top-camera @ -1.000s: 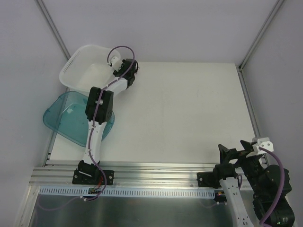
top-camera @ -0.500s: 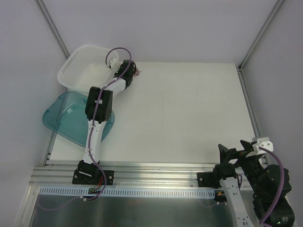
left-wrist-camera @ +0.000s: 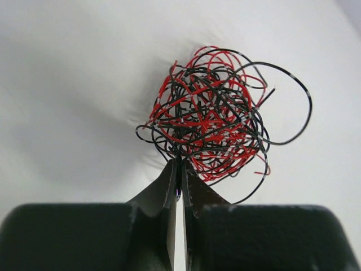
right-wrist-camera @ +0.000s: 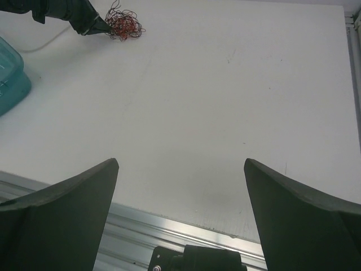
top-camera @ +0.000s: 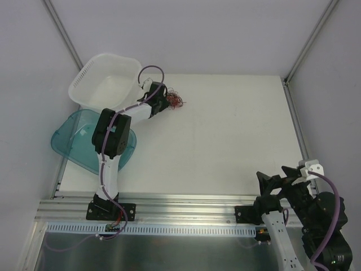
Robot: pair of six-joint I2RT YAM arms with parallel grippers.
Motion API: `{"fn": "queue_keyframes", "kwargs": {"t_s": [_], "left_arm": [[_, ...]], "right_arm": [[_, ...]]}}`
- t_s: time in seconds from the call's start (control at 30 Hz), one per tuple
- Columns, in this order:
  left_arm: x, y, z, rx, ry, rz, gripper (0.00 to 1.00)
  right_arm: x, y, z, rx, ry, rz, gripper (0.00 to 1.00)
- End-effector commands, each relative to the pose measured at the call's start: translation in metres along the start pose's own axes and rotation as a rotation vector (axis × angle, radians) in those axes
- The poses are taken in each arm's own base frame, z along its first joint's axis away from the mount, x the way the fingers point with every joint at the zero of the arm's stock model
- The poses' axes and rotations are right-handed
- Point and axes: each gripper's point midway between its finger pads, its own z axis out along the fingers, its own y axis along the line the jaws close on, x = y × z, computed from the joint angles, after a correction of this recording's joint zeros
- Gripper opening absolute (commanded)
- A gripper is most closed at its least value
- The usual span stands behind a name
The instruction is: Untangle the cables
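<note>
Ideally the left gripper [left-wrist-camera: 179,165], pinching edge strands of the tangled cables [left-wrist-camera: 210,121], should carry them gently toward the idle, spread right gripper [right-wrist-camera: 180,164].

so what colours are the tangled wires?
Red and black; the knotted ball of thin wires shows best in the left wrist view.

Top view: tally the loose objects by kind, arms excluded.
cable ball: 1
white basket: 1
teal tray: 1
Total: 3
</note>
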Motion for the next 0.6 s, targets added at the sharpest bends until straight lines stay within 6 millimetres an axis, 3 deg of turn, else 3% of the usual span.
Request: {"fn": "queue_keyframes", "kwargs": {"t_s": [0.0,0.07,0.1,0.17,0.2,0.23,0.3,0.33,0.47,0.57], "left_arm": [[0.043,-0.029,-0.061,0.145,0.172,0.123,0.00],[0.054,-0.034,-0.088,0.184,0.212,0.174,0.00],[0.080,-0.025,-0.101,0.185,0.278,0.212,0.00],[0.093,-0.031,-0.126,0.240,0.317,0.268,0.00],[0.111,-0.015,-0.136,0.222,0.371,0.306,0.00],[0.122,-0.021,-0.155,0.267,0.395,0.354,0.00],[0.147,-0.008,-0.173,0.272,0.456,0.411,0.00],[0.158,-0.013,-0.190,0.312,0.475,0.452,0.00],[0.196,0.002,-0.228,0.359,0.562,0.558,0.00],[0.214,0.012,-0.252,0.384,0.583,0.624,0.00]], "right_arm": [[-0.004,0.007,0.012,-0.026,0.064,0.069,1.00],[0.001,0.006,0.018,-0.021,0.126,0.100,1.00],[0.005,0.007,0.021,-0.023,0.159,0.113,1.00],[0.011,0.014,0.029,-0.059,0.223,0.140,1.00],[0.013,0.019,0.032,-0.084,0.245,0.147,1.00],[0.015,0.023,0.035,-0.113,0.265,0.153,1.00],[0.020,0.033,0.047,-0.166,0.325,0.200,1.00],[0.023,0.037,0.052,-0.181,0.354,0.228,0.99],[0.039,0.046,0.076,-0.200,0.475,0.361,1.00],[0.062,0.050,0.096,-0.211,0.551,0.432,1.00]]}}
